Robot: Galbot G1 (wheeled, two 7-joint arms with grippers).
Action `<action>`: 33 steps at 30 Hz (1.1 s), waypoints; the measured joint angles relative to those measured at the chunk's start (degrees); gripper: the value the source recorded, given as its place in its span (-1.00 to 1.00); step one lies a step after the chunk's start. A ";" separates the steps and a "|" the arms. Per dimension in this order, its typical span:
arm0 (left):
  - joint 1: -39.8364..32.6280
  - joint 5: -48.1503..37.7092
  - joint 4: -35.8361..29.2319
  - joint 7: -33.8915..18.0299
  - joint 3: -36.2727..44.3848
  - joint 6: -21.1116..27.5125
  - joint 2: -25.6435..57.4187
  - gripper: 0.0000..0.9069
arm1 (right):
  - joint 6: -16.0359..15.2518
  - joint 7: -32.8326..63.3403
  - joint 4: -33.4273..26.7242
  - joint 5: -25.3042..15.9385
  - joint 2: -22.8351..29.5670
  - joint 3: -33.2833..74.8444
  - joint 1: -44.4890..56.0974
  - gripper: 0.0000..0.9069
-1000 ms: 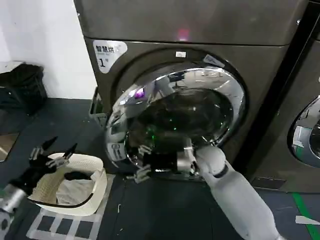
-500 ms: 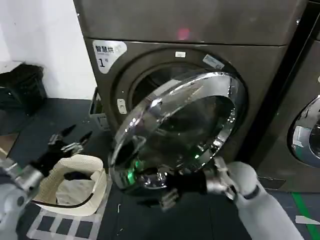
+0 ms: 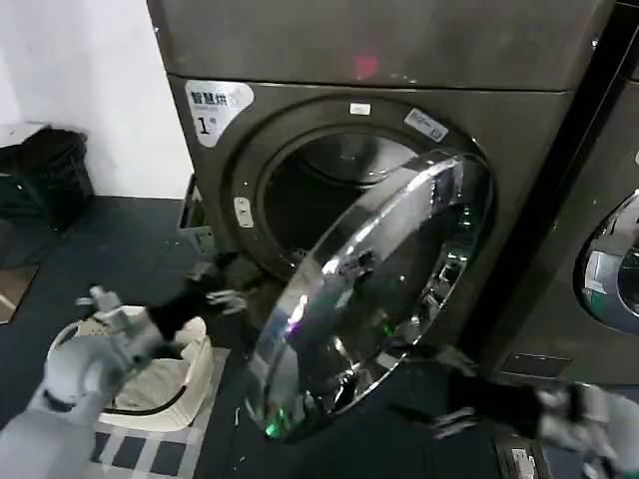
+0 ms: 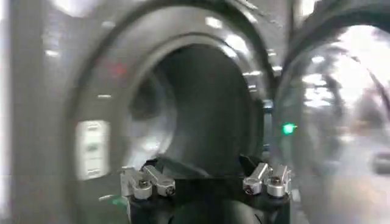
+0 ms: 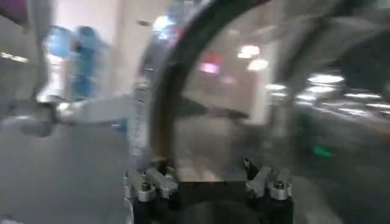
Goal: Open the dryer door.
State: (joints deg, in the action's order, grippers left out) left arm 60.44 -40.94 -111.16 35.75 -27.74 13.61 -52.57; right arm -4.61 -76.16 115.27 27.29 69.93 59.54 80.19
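One round dryer door [image 3: 374, 289], its wide mirror-bright chrome ring framing dark tinted glass, stands swung well out from the bronze-grey machine [image 3: 519, 130] marked "1", baring the circular dark drum opening [image 3: 319, 190]. Two grippers are in view, each empty with fingers spread wide: the left gripper [image 3: 215, 289] near the opening's lower rim, the right gripper [image 3: 444, 389] low beside the door's bottom edge. One white perforated basket [image 3: 190, 374] sits on the floor.

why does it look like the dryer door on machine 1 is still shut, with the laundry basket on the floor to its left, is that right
Not quite. In the head view the dryer door is swung wide open, exposing the dark drum opening. The laundry basket does sit on the floor to its left.
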 joint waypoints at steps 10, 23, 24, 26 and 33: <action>-5.93 -3.63 -2.81 1.75 13.34 -2.19 2.63 1.00 | 0.88 19.80 2.19 2.59 7.40 12.69 6.07 1.00; -13.94 -5.09 -5.32 0.30 28.42 -4.79 3.91 1.00 | -1.24 58.07 7.17 1.49 10.19 23.70 6.78 1.00; -14.76 -5.44 -5.81 -0.09 29.92 -4.99 3.67 1.00 | -1.15 59.70 7.08 0.88 10.39 24.93 6.53 1.00; -16.24 -6.07 -6.35 -0.69 32.67 -5.19 3.08 1.00 | -1.13 62.51 6.83 -0.69 10.53 27.45 5.97 1.00; -22.55 -6.11 -4.81 -3.20 42.66 -7.11 1.05 1.00 | -3.35 67.78 5.62 -4.74 8.27 38.11 5.95 1.00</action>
State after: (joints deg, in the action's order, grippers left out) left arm 37.89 -47.05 -115.96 32.55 14.92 6.50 -51.51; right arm -7.96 -8.38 120.89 22.55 78.20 97.64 86.14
